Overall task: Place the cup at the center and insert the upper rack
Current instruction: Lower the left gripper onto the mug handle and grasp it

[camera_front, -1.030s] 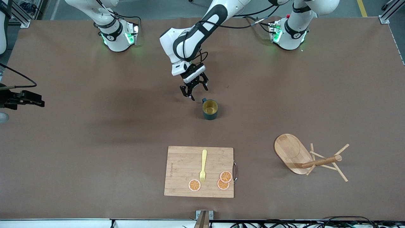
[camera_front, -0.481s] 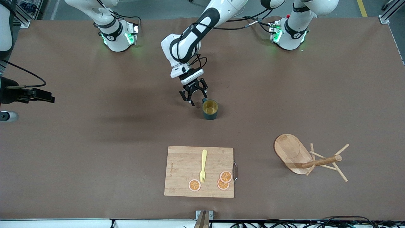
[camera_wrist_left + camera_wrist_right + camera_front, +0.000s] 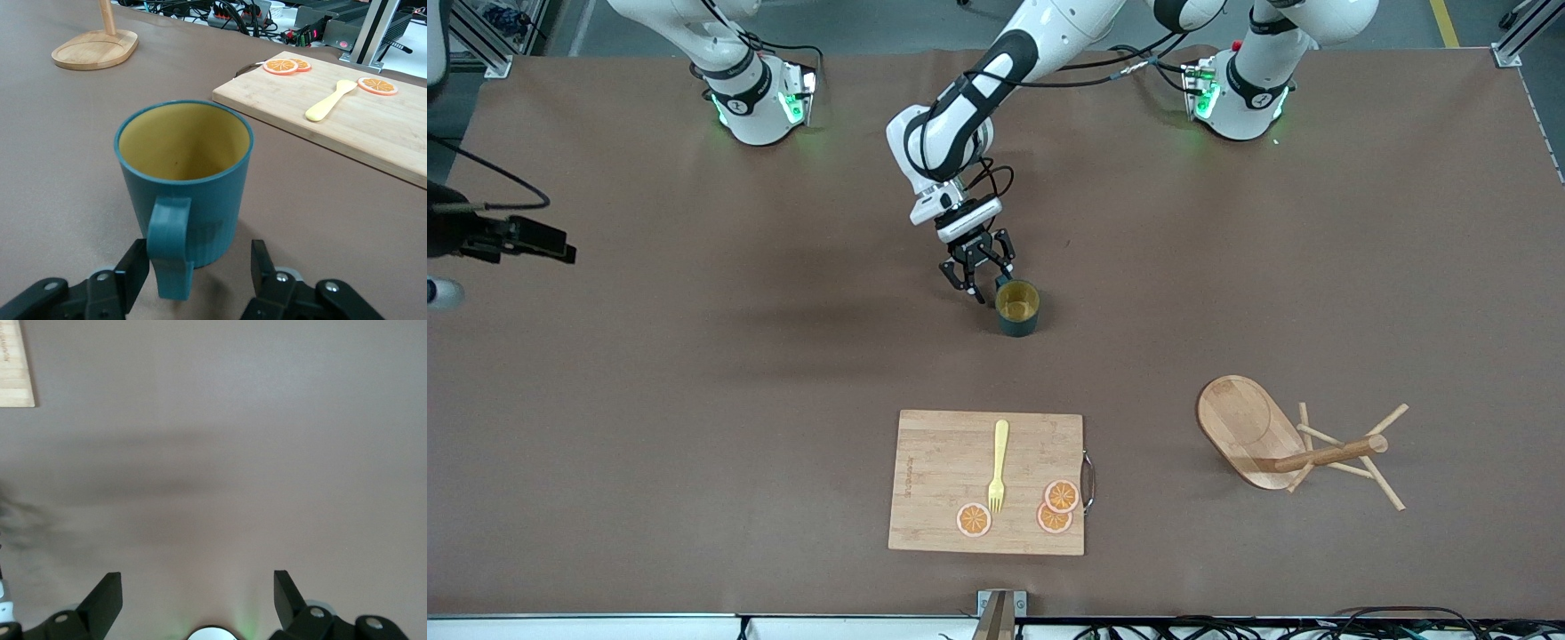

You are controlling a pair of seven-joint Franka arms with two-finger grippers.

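Nearest the front camera lies the board [image 3: 985, 482], with a fork [image 3: 997, 466] and orange slices [image 3: 1060, 495] on it. Toward the left arm's end of the table the rack [image 3: 1249, 431] stands upright, its post pointing up, untouched.

Farther from the camera, about mid-table, the cup [image 3: 1016, 308] stands upright, handle turned toward the robots. The left gripper [image 3: 980, 274] is low beside it. In the left wrist view its fingers [image 3: 133, 267] are spread apart with the handle [image 3: 169, 247] between them, not yet pinched.

To grip well, the fingers should probably slide a little farther in so the pads meet the handle squarely, then close gently. A pinch near the handle's outer edge could let the cup swing or slip. Since the cup looks near the centre already, any shift likely needs to be small, and a low lift would keep it steady.

The right gripper [image 3: 197, 600] waits over bare table at the right arm's end, fingers wide apart.
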